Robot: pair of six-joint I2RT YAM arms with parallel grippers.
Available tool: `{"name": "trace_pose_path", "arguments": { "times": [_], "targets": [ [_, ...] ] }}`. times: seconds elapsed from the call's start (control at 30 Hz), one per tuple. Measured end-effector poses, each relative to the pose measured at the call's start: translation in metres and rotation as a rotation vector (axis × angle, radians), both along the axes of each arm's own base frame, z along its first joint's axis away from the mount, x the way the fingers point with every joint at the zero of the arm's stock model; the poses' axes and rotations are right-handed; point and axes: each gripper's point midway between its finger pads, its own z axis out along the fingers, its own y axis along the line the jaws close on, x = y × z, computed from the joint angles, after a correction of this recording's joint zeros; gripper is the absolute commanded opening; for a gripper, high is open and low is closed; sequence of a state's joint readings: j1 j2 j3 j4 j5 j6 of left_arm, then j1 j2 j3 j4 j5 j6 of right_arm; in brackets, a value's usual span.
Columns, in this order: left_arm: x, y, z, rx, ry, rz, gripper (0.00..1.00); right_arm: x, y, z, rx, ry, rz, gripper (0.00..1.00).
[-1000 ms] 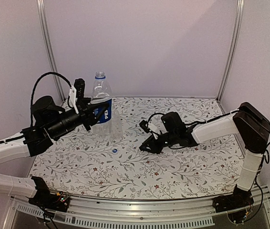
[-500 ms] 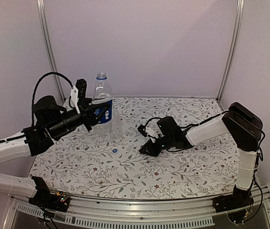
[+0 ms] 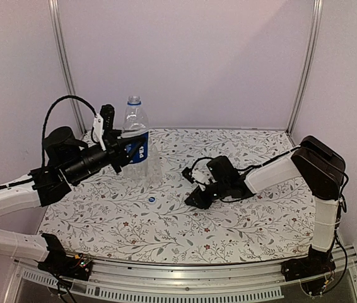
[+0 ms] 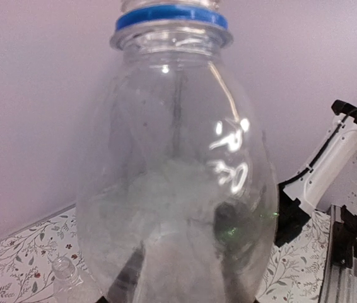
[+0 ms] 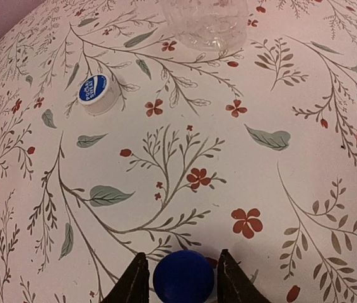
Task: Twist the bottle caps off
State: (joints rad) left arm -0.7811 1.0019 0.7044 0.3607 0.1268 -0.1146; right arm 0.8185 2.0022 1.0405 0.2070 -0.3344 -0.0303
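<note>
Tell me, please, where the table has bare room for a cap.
Bare cloth lies along the near edge of the table, in front of the right hand, and in the far right corner. The left-centre is crowded: labelled bottle, plain bottle, loose cap.

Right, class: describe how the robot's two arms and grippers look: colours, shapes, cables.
Both arms are smooth white links joined by bulky black joint housings. A thick black cable loops above the left arm; thinner black wires run along the right arm near its wrist. The left gripper and right gripper are black, two-fingered; the left has a small white piece. No markings are readable.
</note>
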Motion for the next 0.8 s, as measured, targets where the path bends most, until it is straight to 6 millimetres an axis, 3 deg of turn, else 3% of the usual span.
{"name": "trace_pose_path", "arguments": {
  "times": [0.2, 0.37, 0.47, 0.6, 0.8],
  "targets": [
    [0.000, 0.000, 0.000, 0.000, -0.001, 0.000, 0.31, -0.002, -0.003, -0.003, -0.020, 0.001, 0.005, 0.58],
    [0.000, 0.000, 0.000, 0.001, -0.002, 0.001, 0.31, -0.003, -0.006, 0.000, -0.027, 0.002, 0.002, 0.64],
    [0.000, 0.000, 0.000, 0.001, -0.002, 0.001, 0.31, -0.007, -0.010, 0.013, -0.022, -0.003, 0.000, 0.66],
    [0.000, 0.000, -0.011, 0.009, 0.011, -0.004, 0.31, -0.008, -0.011, 0.060, 0.035, -0.053, -0.002, 0.72],
    [-0.001, -0.009, -0.042, 0.045, 0.057, -0.045, 0.31, -0.010, -0.010, 0.160, 0.168, -0.160, 0.008, 0.87]
  ]
}}
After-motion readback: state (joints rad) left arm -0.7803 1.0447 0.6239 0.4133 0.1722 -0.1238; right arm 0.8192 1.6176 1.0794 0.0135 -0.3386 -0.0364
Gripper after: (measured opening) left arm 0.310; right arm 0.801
